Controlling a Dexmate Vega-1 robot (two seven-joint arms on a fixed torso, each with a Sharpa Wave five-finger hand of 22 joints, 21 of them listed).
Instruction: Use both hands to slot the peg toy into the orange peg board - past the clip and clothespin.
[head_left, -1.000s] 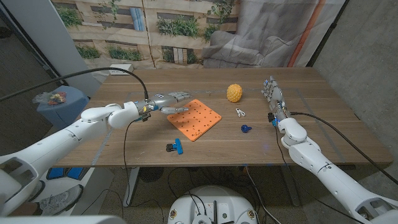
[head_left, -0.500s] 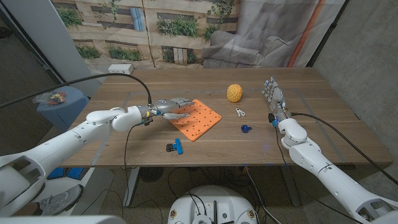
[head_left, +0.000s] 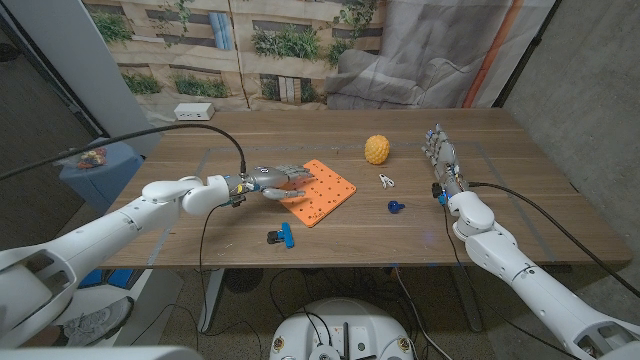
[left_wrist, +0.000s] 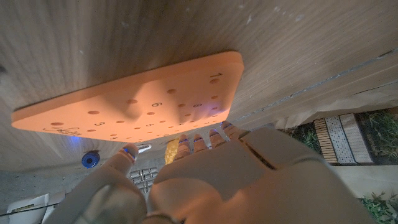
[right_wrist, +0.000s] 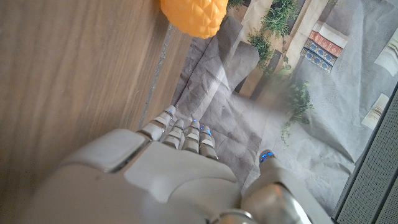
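Nearest the front edge of the wooden table (head_left: 200, 245) lies a small blue-and-black clip (head_left: 281, 236), well apart from either hand. Just beyond it, the flat square orange peg board (head_left: 318, 190) sits turned at an angle, and the left hand (head_left: 272, 180) reaches over its near-left corner with fingers stretched out and holding nothing; whether they actually touch the board is not clear from the head view. In the left wrist view the orange peg board (left_wrist: 137, 102) fills the space ahead of the left hand (left_wrist: 211, 180), its numbered holes bare.

To the right of the board lies a small round blue peg toy (head_left: 396, 207), and a little beyond that a small white clothespin (head_left: 386, 181). The right hand (head_left: 438, 155) stands on its edge near the table's right side, fingers extended and apart, gripping nothing, well clear of the peg. Behind the clothespin sits a bumpy yellow ball (head_left: 376, 149), which the right wrist view also shows as the yellow ball (right_wrist: 191, 15) beyond the right hand (right_wrist: 161, 180).

The main risk is probably the board sliding or turning if the left hand presses only its corner, throwing the holes out of line. The peg is small and likely hard to pinch; a sweep by the right hand could knock it or the clothespin away, or roll the ball.
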